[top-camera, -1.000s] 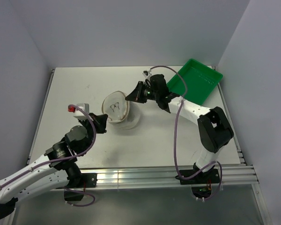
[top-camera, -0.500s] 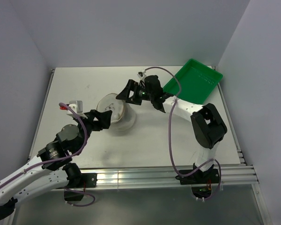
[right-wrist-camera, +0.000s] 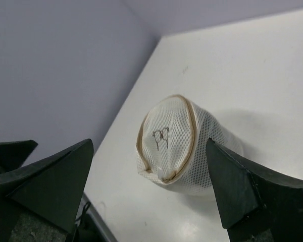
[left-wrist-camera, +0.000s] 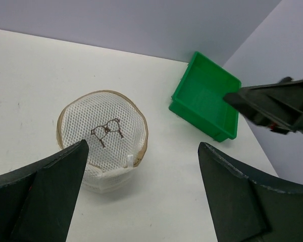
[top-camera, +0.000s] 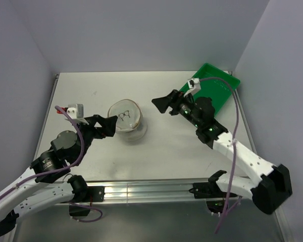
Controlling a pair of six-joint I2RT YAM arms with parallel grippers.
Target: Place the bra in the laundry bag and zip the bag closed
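Left claw (top-camera: 107,126): two black fingers spread wide apart, nothing between them. It points at the bag from the left and is held high above the table. In the left wrist view (left-wrist-camera: 141,196) the bag shows in the gap ahead of the fingers, untouched.

Right claw (top-camera: 163,104): two black fingers likewise spread apart and empty. It sits to the right of the bag, clear of it, and faces it; in the right wrist view (right-wrist-camera: 149,191) the bag again lies in the gap, at a distance.

Round, drum-shaped laundry bag of white mesh with tan zipped rims (top-camera: 127,121) (left-wrist-camera: 103,141) (right-wrist-camera: 174,146): resting on the table between the two claws. A flat face with a small brown stitched motif is turned upward. The tan rim reads as an unbroken ring. Contents cannot be made out through the mesh.

Green rectangular plastic tray (top-camera: 214,85) (left-wrist-camera: 204,101): far right corner, behind the right claw.

White flat table (top-camera: 91,85): carries bag and tray.
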